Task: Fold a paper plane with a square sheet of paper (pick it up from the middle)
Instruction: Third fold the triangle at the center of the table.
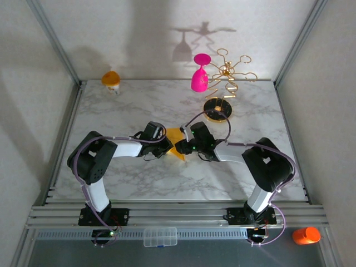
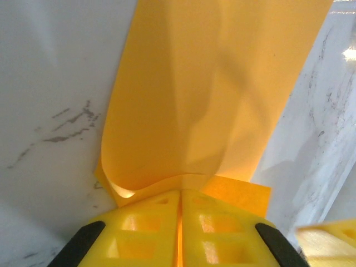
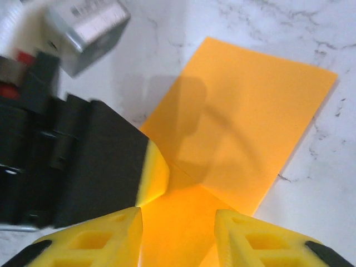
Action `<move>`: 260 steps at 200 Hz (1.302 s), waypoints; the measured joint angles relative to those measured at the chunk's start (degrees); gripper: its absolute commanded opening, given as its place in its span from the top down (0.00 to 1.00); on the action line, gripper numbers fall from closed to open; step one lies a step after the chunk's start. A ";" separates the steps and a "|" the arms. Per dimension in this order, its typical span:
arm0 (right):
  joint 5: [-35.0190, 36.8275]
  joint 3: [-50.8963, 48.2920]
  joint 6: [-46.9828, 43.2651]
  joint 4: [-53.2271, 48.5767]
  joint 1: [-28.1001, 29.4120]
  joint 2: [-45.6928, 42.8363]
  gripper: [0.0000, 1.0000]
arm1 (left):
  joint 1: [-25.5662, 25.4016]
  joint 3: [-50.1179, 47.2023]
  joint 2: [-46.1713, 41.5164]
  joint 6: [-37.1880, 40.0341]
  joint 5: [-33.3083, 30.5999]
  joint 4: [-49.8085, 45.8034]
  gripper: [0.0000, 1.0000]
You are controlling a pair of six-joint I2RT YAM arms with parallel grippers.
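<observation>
The thin yellow-orange sheet of paper [image 1: 176, 139] is at the centre of the white marble-patterned tabletop [image 1: 128, 105], between the two arms, which meet over it from either side. The left claw [image 1: 166, 146] is pressed together on the near edge of the sheet. In the left wrist view its yellow fingers [image 2: 150, 222] meet with no gap at the left claw [image 2: 181, 196], and the edge of the paper [image 2: 211, 83] curls up into them. The rest of the sheet runs away from the fingers across the marble. A yellow finger [image 2: 328, 236] of the other arm shows at the lower right of that view. The right claw [image 1: 185, 146] is spread. In the right wrist view its two yellow fingers [image 3: 111, 233] stand apart at the right claw [image 3: 178, 214], with the near part of the paper [image 3: 245, 111] rising into the gap between them. The far part of the sheet lies flat on the tabletop as a rectangle with a diagonal crease. The left claw [image 3: 150, 181], black-bodied with a yellow finger, touches the sheet just beside the right claw. At the far edge of the tabletop, well apart from the sheet, stand a gold wire rack on a round black base [image 1: 217, 108], a pink goblet [image 1: 200, 75] hanging from the rack, and a small orange-topped white cup [image 1: 111, 79].
</observation>
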 measured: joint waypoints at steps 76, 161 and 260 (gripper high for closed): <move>-11.10 1.18 8.46 -5.99 0.00 -1.51 0.91 | 0.00 0.42 0.07 -0.02 -0.02 -0.61 0.91; -13.27 3.30 9.11 -11.67 0.02 4.13 0.94 | -0.02 0.70 0.22 -0.04 0.00 -1.01 0.92; -10.84 5.40 9.11 -13.44 0.02 6.75 0.93 | -0.02 0.92 0.33 -0.02 -0.02 -1.29 0.92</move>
